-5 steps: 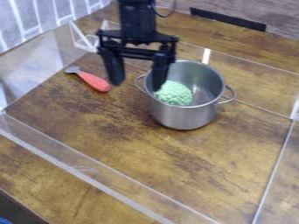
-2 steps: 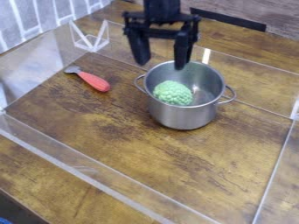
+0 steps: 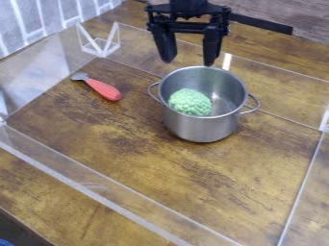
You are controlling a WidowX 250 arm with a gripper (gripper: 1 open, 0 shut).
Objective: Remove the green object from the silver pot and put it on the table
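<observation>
A light green bumpy lump, the green object (image 3: 190, 102), lies inside the silver pot (image 3: 206, 123), toward its left side. The pot stands upright on the dark wooden table (image 3: 115, 144), right of centre, with small loop handles at its rim. My black gripper (image 3: 190, 50) hangs open above the pot's far rim, fingers pointing down. Nothing sits between the fingers. It is clear of the green object and higher than the pot's rim.
A red-orange handled tool (image 3: 103, 88) lies on the table left of the pot. Clear plastic walls (image 3: 52, 67) edge the tabletop on the left, front and right. A clear triangular stand (image 3: 96, 40) sits at the back left.
The open gripper has moved from the pot's left rim, close beside the green object, up and to the far right, above the pot's back rim. The green object and pot stay put.
</observation>
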